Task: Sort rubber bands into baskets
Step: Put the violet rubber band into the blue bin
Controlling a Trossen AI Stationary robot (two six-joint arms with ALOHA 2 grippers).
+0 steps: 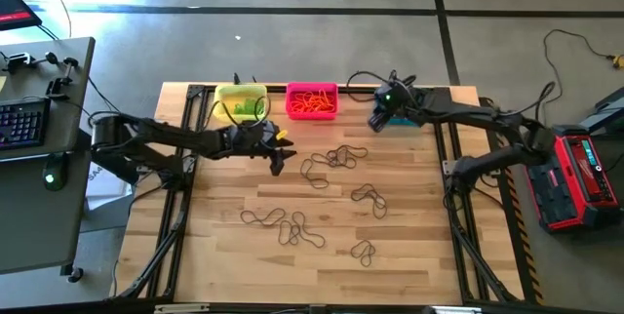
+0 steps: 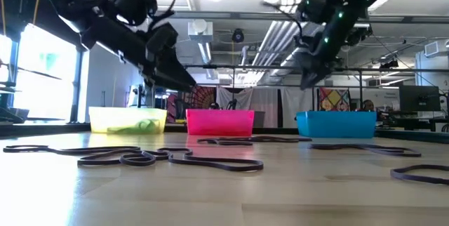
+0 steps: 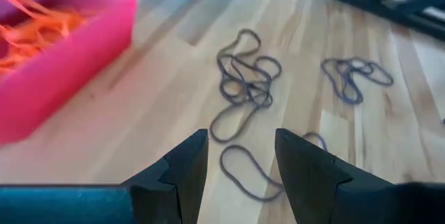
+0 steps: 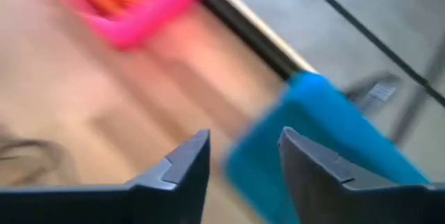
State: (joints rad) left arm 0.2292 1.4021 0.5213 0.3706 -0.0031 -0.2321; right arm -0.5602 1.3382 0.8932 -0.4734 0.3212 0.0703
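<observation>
Right gripper [image 4: 240, 158]: fingers parted, nothing visible between them. In the high view it hangs at about 1 o'clock on the table, over or just beside the teal-blue rectangular plastic basket [image 4: 327, 133], most of which the arm hides from above. The right wrist view is smeared, so I judge the arm is in motion; I cannot tell whether a band went into that basket.

Left gripper [image 3: 240, 161]: also parted and empty, hovering clear of the tabletop at about 11 o'clock, just in front of the yellow rectangular plastic basket [image 1: 241, 102]. It looks down on a tangle of dark thin rubber bands [image 3: 243, 85].

Outward: the pink-magenta rectangular plastic basket [image 1: 312, 100] sits between yellow and teal, holding orange bands; the yellow one holds green. Only dark loops are left loose on the light wooden table [image 1: 409, 246], in clusters from centre down toward 6 o'clock.

Risks as I see them:
- The loops under the left gripper overlap. A pinch there could lift several at once, or drag a neighbour and drop it short of a basket.
- They lie flat and thin on the wood, so fingers closing slightly high would catch nothing.
- A floppy loop could snag on a fingertip at release and ride back out.
- The baskets are close together, so a hanging band could brush the pink rim on its way to teal.
</observation>
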